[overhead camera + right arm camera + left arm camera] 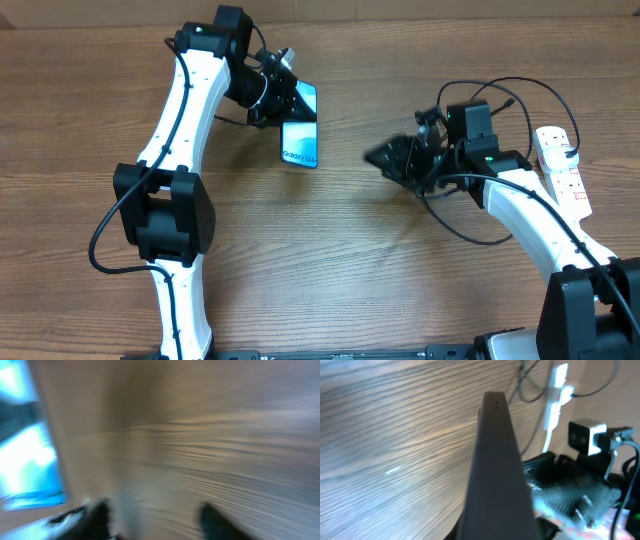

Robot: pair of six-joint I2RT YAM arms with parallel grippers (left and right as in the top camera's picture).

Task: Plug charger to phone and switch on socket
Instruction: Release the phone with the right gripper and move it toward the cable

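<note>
The phone (300, 140), its light blue screen reading "Galaxy S24", is held tilted off the table by my left gripper (278, 100), which is shut across its middle. In the left wrist view the phone's dark edge (492, 460) runs up from between the jaws. My right gripper (388, 157) is to the right of the phone and blurred. In the right wrist view its fingers (155, 517) stand wide apart with bare wood between them, and the phone (25, 460) shows at the left. The thin black charger cable (520, 82) loops behind the right arm; its tip is not visible. The white socket (560, 165) lies at the far right.
A black cable loop (455, 225) lies on the wooden table (330, 260) beside the right arm. In the left wrist view the right arm (570, 490) and the socket (555, 400) show beyond the phone.
</note>
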